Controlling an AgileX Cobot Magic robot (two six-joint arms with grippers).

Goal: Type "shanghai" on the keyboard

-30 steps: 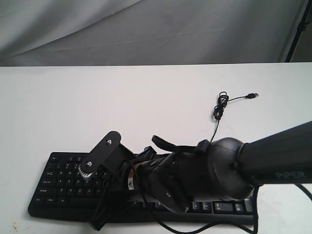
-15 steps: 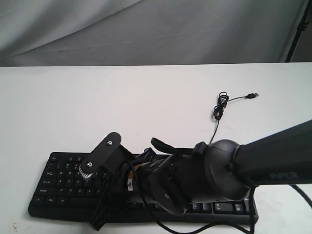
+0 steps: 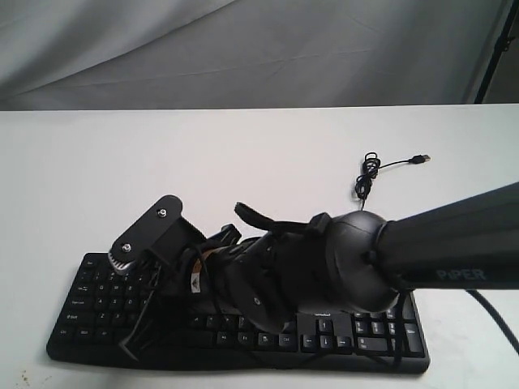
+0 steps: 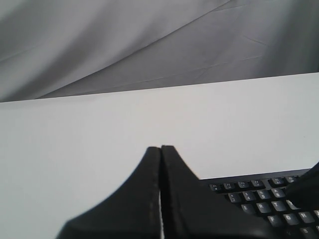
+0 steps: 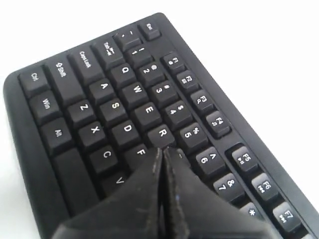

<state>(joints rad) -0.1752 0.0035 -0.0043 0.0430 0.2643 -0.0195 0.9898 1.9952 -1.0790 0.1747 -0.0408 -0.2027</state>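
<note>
Both tools are pinched closed and empty: left tool [image 4: 160,149] over the tabletop [image 3: 243,162], right tool [image 5: 163,152] by the R key of the keyboard [image 3: 365,332] at six o'clock.

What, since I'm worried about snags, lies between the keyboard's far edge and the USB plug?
In the exterior view, only the thin black cable, bunched into a small coil, crosses bare white table there.
</note>
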